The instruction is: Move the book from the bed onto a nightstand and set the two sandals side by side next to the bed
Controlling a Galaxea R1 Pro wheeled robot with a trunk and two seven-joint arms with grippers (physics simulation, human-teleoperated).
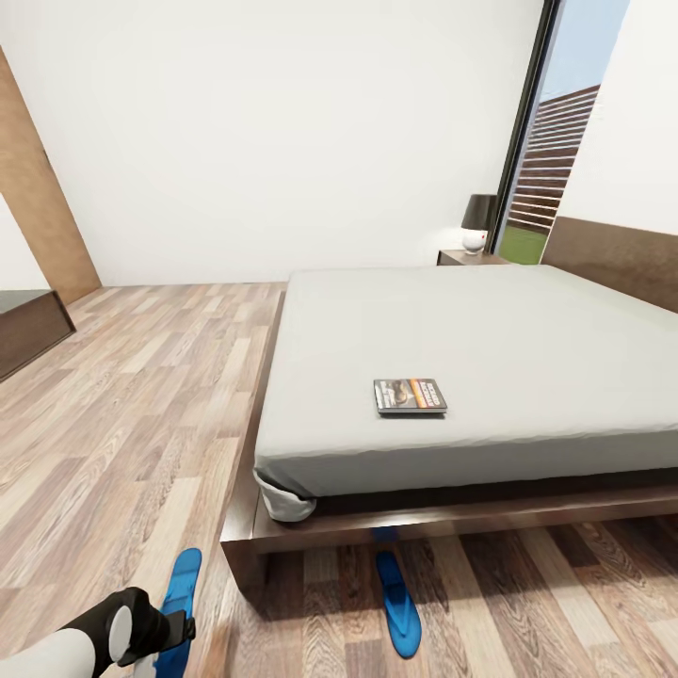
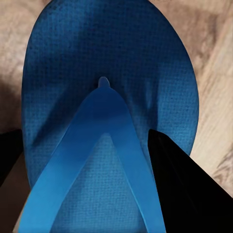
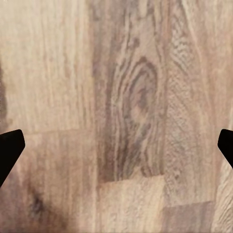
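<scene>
gripping one of two sandals (image 1: 179,584): left end effector (image 2: 92,160); right end effector (image 3: 116,145) apart.

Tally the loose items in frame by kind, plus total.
Blue sandals: 2, one by the left gripper at, one by the bed's foot
Book: 1, on the bed
Lamp: 1, on the nightstand
Total: 4
</scene>
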